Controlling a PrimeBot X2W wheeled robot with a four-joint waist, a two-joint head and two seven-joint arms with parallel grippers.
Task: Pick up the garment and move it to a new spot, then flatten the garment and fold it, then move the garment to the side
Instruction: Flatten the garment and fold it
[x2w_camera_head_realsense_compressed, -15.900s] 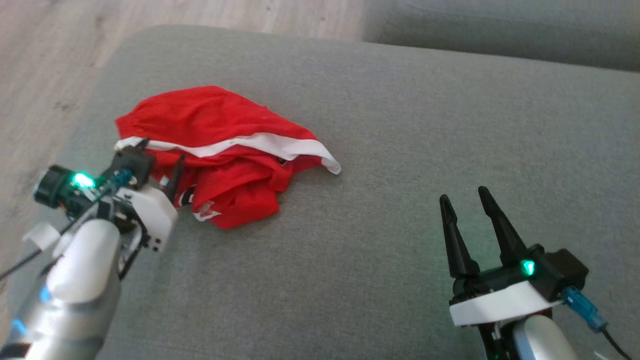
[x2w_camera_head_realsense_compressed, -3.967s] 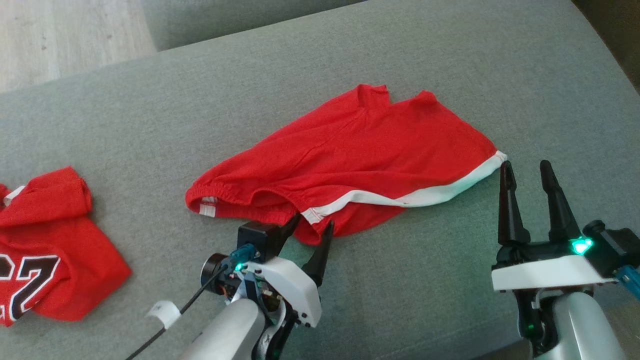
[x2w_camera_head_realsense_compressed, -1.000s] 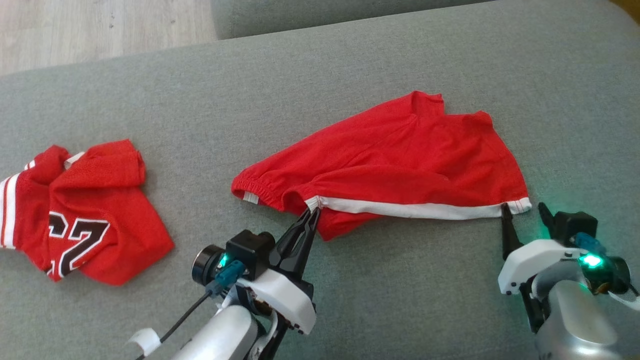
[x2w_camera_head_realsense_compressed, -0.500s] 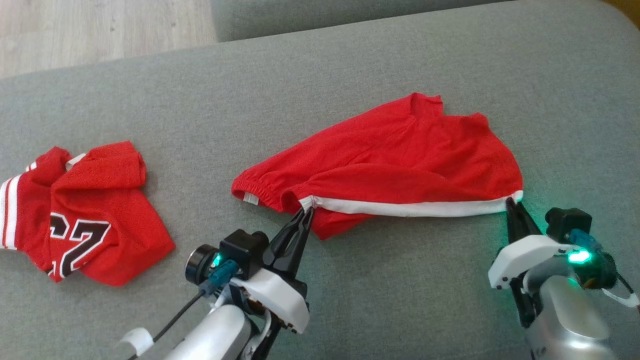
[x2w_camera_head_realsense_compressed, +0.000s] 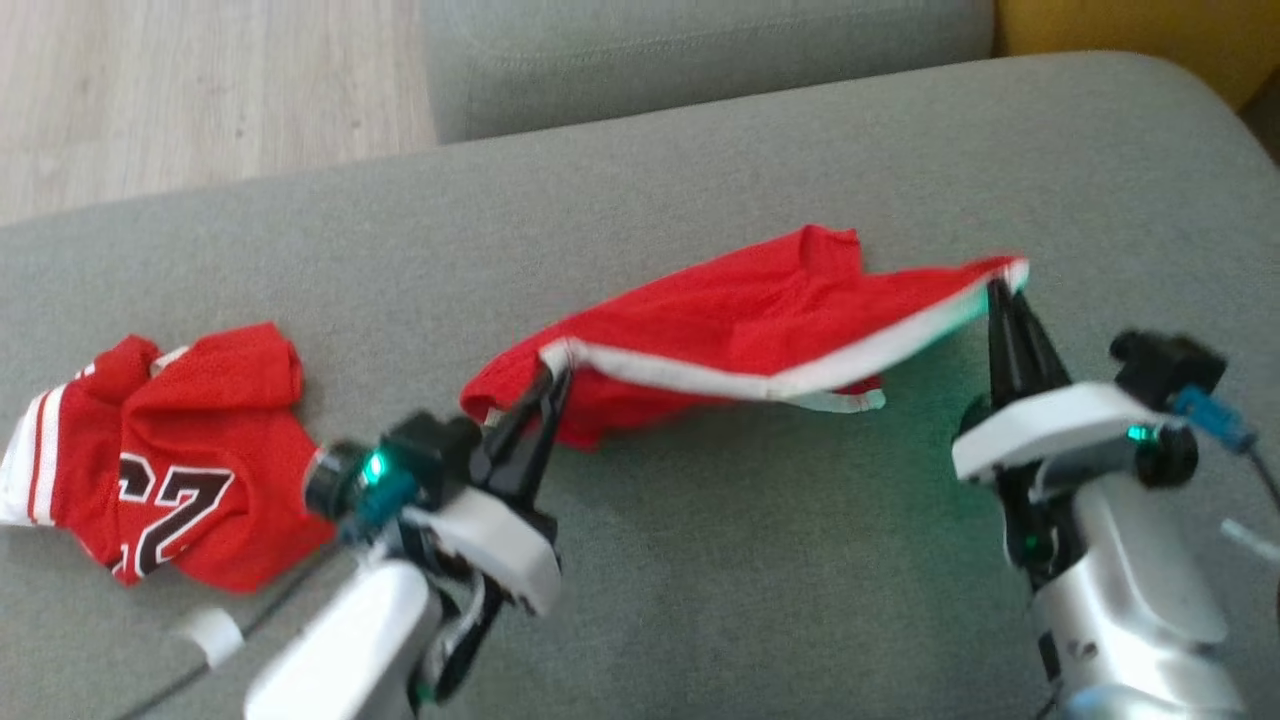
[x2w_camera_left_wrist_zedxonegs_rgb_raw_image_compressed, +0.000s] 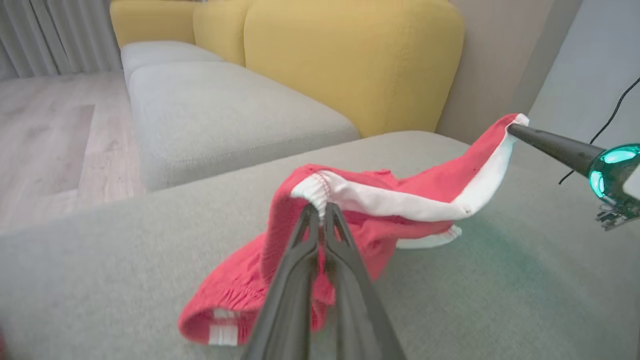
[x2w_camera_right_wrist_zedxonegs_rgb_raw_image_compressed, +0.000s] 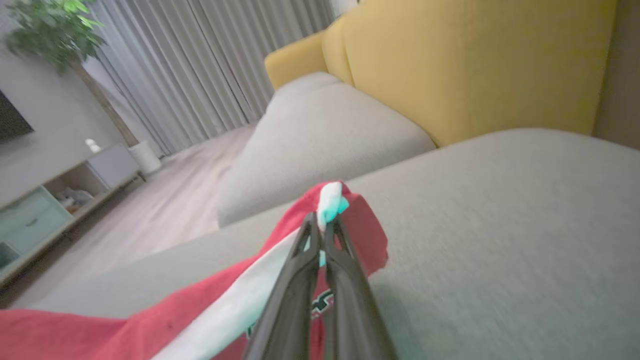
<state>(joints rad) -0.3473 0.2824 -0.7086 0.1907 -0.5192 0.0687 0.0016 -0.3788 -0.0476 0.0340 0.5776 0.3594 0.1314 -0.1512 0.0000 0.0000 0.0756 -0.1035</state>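
The garment is a pair of red shorts with a white side stripe, lying on the grey sofa cushion. My left gripper is shut on its waistband end, seen up close in the left wrist view as the garment pinched by my left gripper. At the hem corner my right gripper is shut on the stripe and holds it lifted; the right wrist view has my right gripper pinching the white edge of the garment. The stripe edge hangs stretched between both grippers above the cushion.
A second red jersey with a dark number lies crumpled at the cushion's left. Beyond the cushion are another grey seat, wooden floor and a yellow backrest.
The right gripper has shut on the hem corner. Both grippers have then raised the stripe edge off the cushion. The head camera has shifted slightly.
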